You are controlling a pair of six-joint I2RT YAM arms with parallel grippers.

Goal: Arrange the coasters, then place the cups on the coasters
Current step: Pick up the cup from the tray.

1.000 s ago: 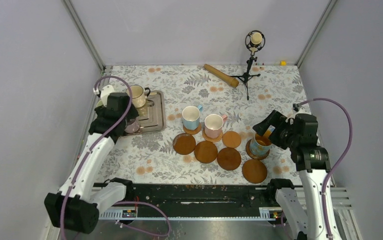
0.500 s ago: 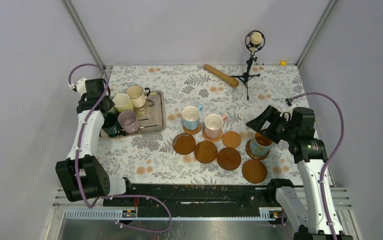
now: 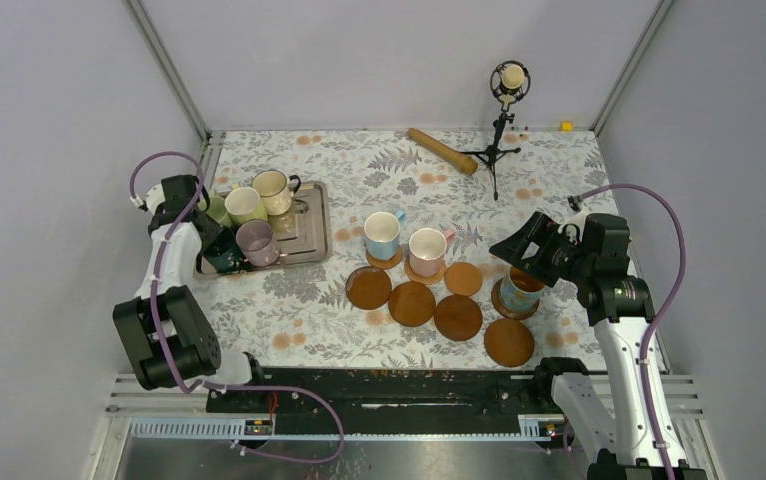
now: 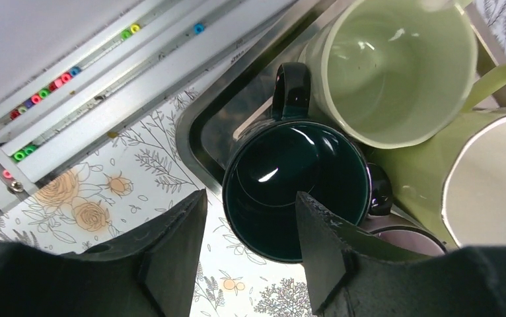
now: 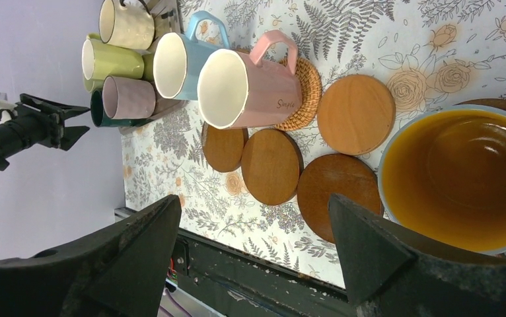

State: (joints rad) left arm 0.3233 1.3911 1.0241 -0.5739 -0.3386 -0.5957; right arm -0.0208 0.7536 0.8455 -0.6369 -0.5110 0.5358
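My left gripper (image 3: 214,238) (image 4: 250,198) hangs open over the left end of the metal tray (image 3: 309,235). Its fingers straddle the near rim of the dark green cup (image 4: 294,185) (image 3: 223,252). One finger (image 4: 323,251) is over the cup's mouth; the other is outside it. Light green (image 3: 244,205), cream (image 3: 274,190) and mauve (image 3: 257,242) cups also stand on the tray. Light blue (image 3: 382,235) and pink (image 3: 426,250) cups sit on coasters. My right gripper (image 3: 521,250) (image 5: 255,198) is open and empty above the blue cup with yellow inside (image 3: 521,290) (image 5: 462,178), which rests on a coaster. Several bare coasters (image 3: 411,303) lie between.
A microphone on a tripod (image 3: 504,100) and a wooden rolling pin (image 3: 442,150) stand at the back of the table. Grey walls close in on both sides. The black rail (image 3: 389,385) runs along the near edge.
My left arm swung from above the tray to its left end and its jaws narrowed around the dark green cup's rim. The right gripper drew back slightly from the blue cup.
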